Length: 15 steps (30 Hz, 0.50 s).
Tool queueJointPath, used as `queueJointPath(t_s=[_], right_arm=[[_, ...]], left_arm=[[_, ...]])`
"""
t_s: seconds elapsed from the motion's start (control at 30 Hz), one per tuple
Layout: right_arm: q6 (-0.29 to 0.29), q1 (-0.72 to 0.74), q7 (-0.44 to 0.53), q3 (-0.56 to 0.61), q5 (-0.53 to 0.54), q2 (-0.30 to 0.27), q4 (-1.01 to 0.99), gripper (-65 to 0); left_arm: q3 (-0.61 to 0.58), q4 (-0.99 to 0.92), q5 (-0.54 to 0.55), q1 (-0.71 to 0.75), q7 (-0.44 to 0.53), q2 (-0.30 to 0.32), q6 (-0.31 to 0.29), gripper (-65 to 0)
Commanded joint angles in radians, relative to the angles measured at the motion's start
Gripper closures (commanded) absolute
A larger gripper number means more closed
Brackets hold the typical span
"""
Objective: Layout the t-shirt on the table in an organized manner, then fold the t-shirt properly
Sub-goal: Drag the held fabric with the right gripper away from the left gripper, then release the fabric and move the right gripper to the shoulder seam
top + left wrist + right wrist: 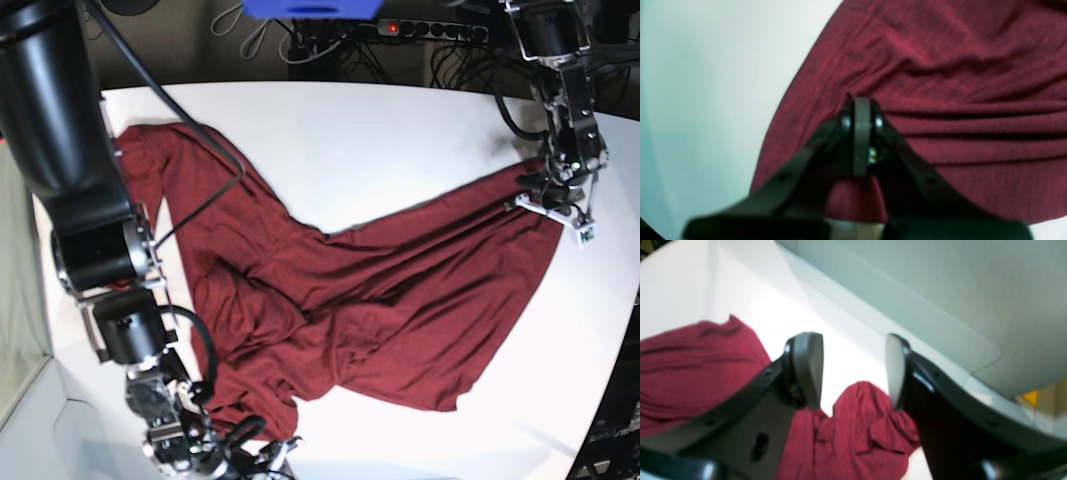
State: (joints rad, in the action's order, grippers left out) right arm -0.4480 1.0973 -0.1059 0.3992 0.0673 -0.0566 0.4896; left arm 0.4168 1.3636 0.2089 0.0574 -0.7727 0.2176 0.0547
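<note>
The maroon t-shirt (380, 300) lies crumpled and stretched diagonally across the white table (380, 140). My left gripper (535, 192) is at the shirt's far right corner. In the left wrist view its pads (862, 110) are pressed together on a pinch of t-shirt (957, 66), and folds run out from the tip over the table (706, 100). My right gripper (245, 448) is at the near left end, by the table's front edge. It stands open (855, 370) high above a bunched lump of t-shirt (867, 426), with white table (756, 290) showing between the fingers.
The right arm's thick black links (70, 150) reach over the shirt's left part. Cables and a power strip (420, 28) lie beyond the far edge. A grey floor (940, 290) drops away past the table's rim close to my right gripper.
</note>
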Motion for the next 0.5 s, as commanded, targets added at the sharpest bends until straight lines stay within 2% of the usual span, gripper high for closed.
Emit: queueJointPath(t_s=[0.0, 0.2, 0.33, 0.47], right_arm=[[0.007, 0.028, -0.01, -0.015, 0.012, -0.025, 0.054, -29.7], [0.004, -0.185, -0.214, -0.026, 0.016, -0.136, 0.326, -29.7], [0.007, -0.435, -0.298, -0.03, 0.018, -0.214, 0.616, -29.4], [0.007, -0.693, -0.344, -0.156, 0.012, -0.226, 0.892, -27.2]], left_arm=[[-0.003, -0.017, -0.016, 0.023, -0.115, -0.004, 0.012, 0.0], [-0.005, -0.017, -0.016, 0.014, -0.115, -0.004, 0.012, 0.0], [-0.006, -0.017, -0.016, 0.006, -0.115, -0.004, 0.012, 0.0], [-0.006, -0.017, -0.016, -0.003, -0.115, -0.004, 0.012, 0.0]])
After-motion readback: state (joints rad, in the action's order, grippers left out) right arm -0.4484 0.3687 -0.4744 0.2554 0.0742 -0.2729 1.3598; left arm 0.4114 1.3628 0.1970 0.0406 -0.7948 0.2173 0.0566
